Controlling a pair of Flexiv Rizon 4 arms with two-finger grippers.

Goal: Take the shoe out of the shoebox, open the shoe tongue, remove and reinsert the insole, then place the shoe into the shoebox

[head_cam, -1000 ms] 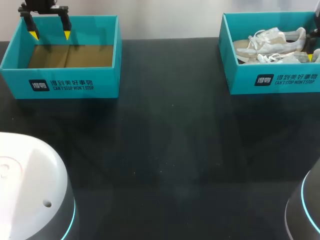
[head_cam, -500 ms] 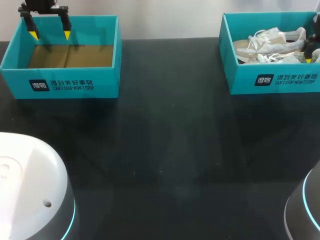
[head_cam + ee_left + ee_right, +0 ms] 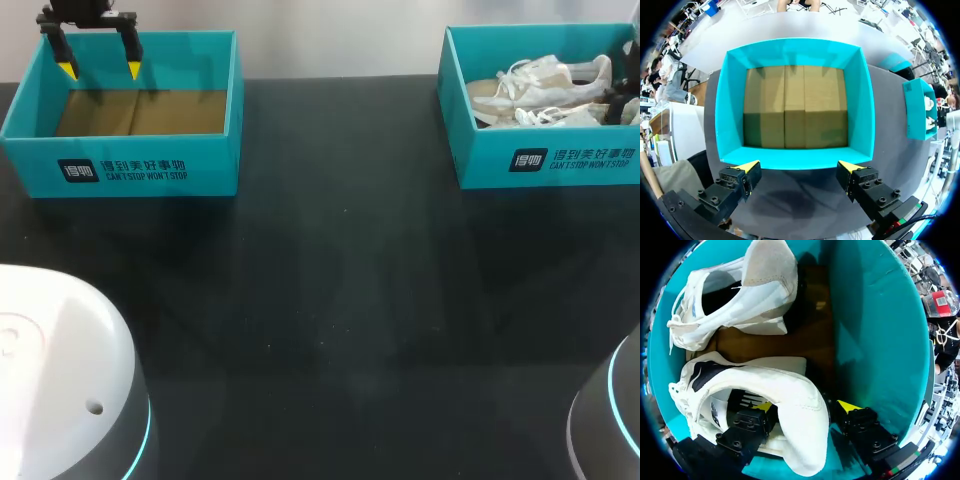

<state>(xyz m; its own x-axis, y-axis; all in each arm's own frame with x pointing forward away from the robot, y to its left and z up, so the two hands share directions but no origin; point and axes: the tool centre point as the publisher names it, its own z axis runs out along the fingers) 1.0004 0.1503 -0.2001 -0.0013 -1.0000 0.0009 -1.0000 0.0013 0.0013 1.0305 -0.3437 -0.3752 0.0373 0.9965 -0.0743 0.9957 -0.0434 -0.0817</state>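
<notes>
— Black tabletop [image 3: 330, 300] nearest us, matte, running out to the boxes. What sits on it?

— Two teal shoeboxes, well apart, one toward each side. The left shoebox [image 3: 150, 170] shows only its brown cardboard floor.

— And the arm over there?

— The left gripper [image 3: 100, 68] hangs above the far left part of that box. Its yellow tips are spread wide and grasp nothing.

— The other box?

— The right shoebox [image 3: 550, 160] has a pair of white sneakers lying side by side. Their toes point toward the middle of the table and their heels toward the outer end wall. The near sneaker [image 3: 755, 377] lies close to the front wall. The far sneaker [image 3: 740, 295] is just behind it, laces loose.

— So the shoe is in the box?

— Yes, both rest on the cardboard floor.

— Is the right arm on it?

— The right gripper [image 3: 806, 406] is down inside the box at the near sneaker's heel. One finger [image 3: 762, 407] is inside the shoe's opening. The other stands outside the heel, beside the end wall. The heel sits between them, but there's a dark gap at the outer finger, so it's spread around the heel, not clamped.
</notes>
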